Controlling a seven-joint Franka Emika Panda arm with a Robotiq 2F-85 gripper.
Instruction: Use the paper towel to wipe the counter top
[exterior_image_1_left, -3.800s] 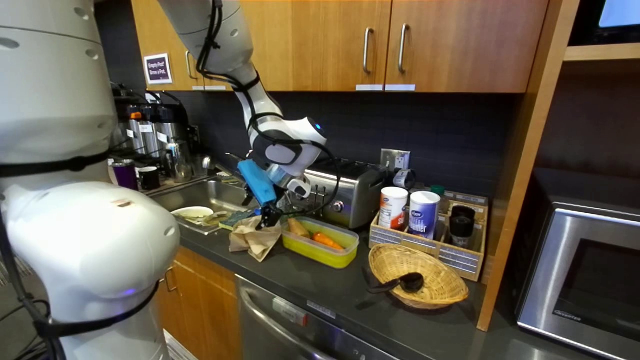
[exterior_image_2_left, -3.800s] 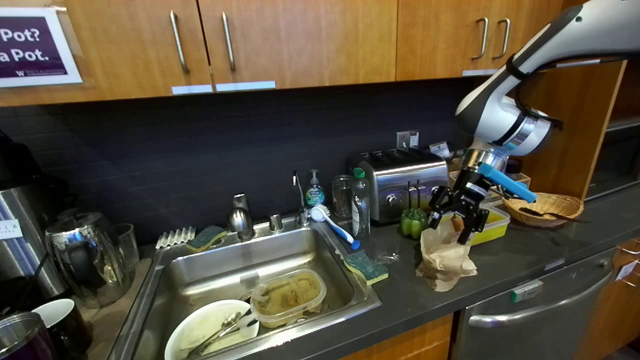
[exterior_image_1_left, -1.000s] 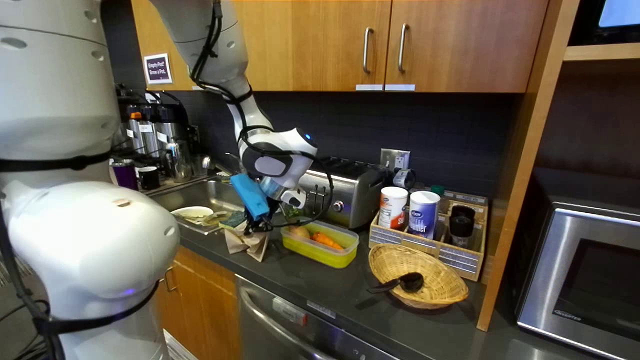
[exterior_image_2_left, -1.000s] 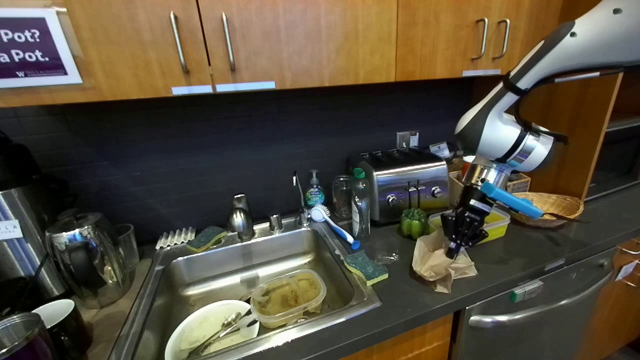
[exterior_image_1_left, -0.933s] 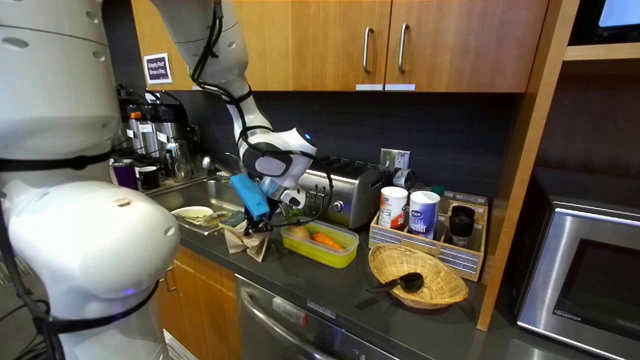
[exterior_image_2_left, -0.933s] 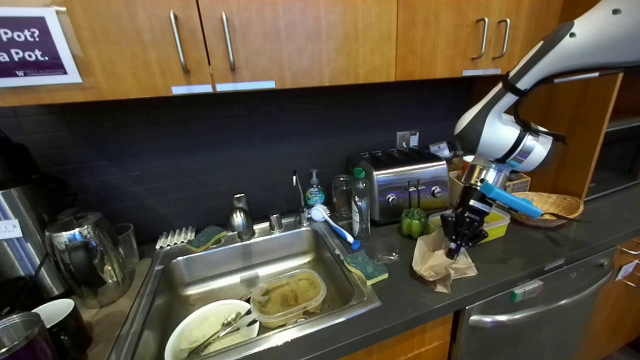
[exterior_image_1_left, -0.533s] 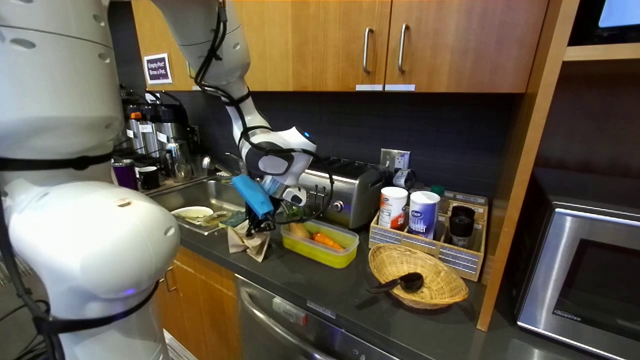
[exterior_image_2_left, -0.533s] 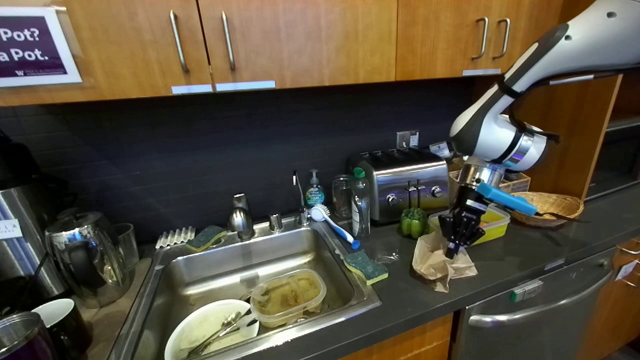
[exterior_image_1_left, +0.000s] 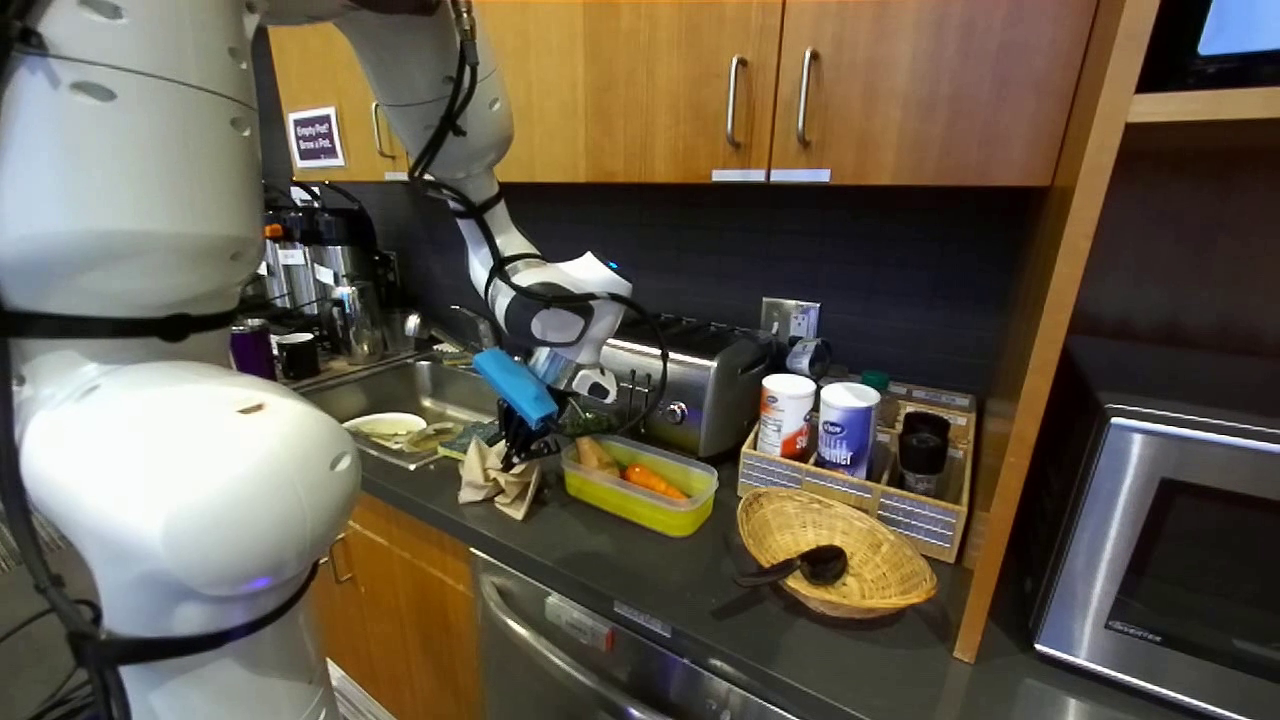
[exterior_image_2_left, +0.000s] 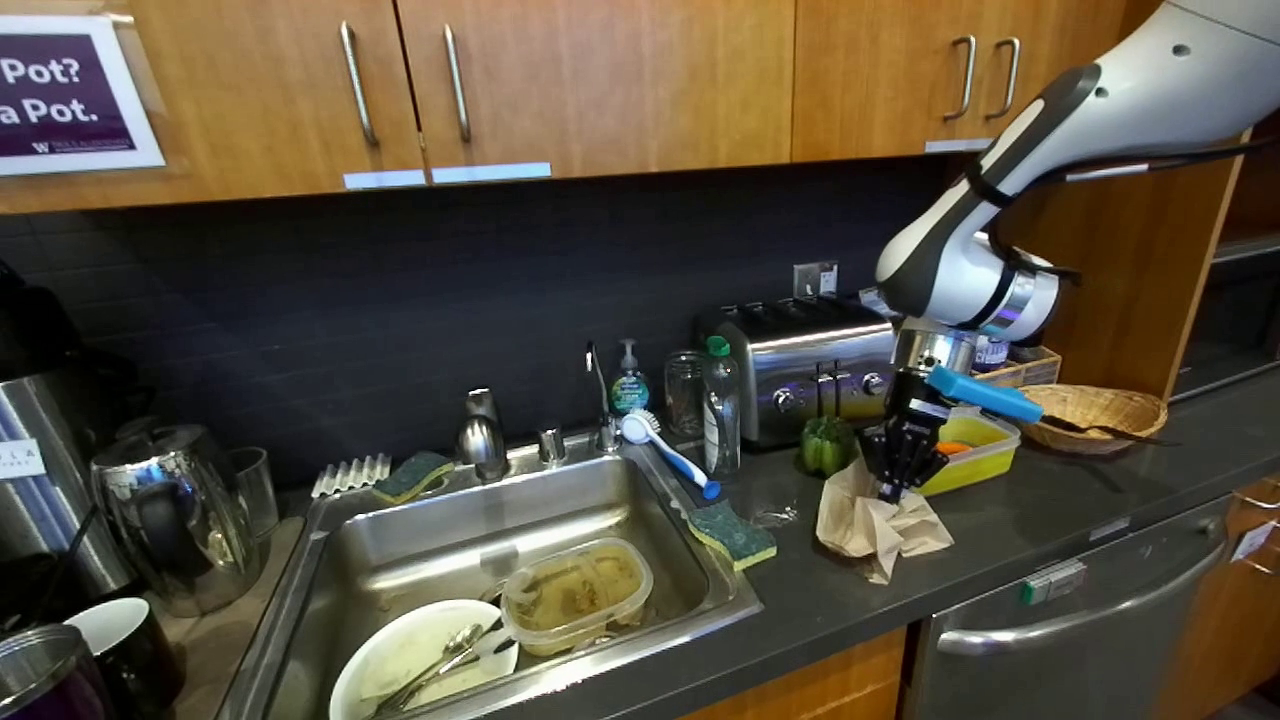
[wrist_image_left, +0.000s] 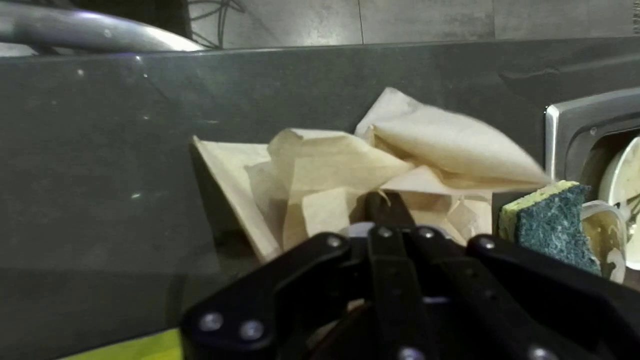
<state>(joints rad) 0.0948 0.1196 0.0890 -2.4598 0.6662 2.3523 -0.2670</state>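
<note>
Paper towel (wrist_image_left: 340, 165) lies crumpled on the dark tabletop (exterior_image_1_left: 690, 570), its tan folds directly under the jaws. I have them drawn narrow, holding a fold of it: the wrist view shows me the tips sunk among the creases, with a small lip of paper lapping over one of them. In both exterior views the arm (exterior_image_2_left: 1120, 120) reaches down to the towel, whose lower edges look to meet the tabletop; whether any part is lifted clear, I cannot tell from here.

A yellow container (exterior_image_1_left: 640, 510) stands just beside the towel, and I can make out a carrot (exterior_image_1_left: 655, 480) in it. On the opposite side, toward the sink (exterior_image_2_left: 545, 500), I see a green-and-yellow sponge (exterior_image_2_left: 733, 535), near the towel but apart from it in an exterior view. A green pepper (exterior_image_2_left: 827, 447) sits behind, close in front of the toaster (exterior_image_2_left: 790, 365), and a blue-and-white brush (exterior_image_2_left: 672, 458) lies at the sink's edge. Between that brush and the toaster a clear, green-capped bottle (exterior_image_2_left: 720, 420) stands upright. Inside the sink I get a white dish (exterior_image_2_left: 395, 645) with cutlery (exterior_image_2_left: 462, 643) in it and a plastic tub (exterior_image_2_left: 560, 640) next to that. Farther along the tabletop, past the container, my view takes in a wicker basket (exterior_image_1_left: 885, 585) with a dark spoon (exterior_image_1_left: 822, 565) resting across its rim.
</note>
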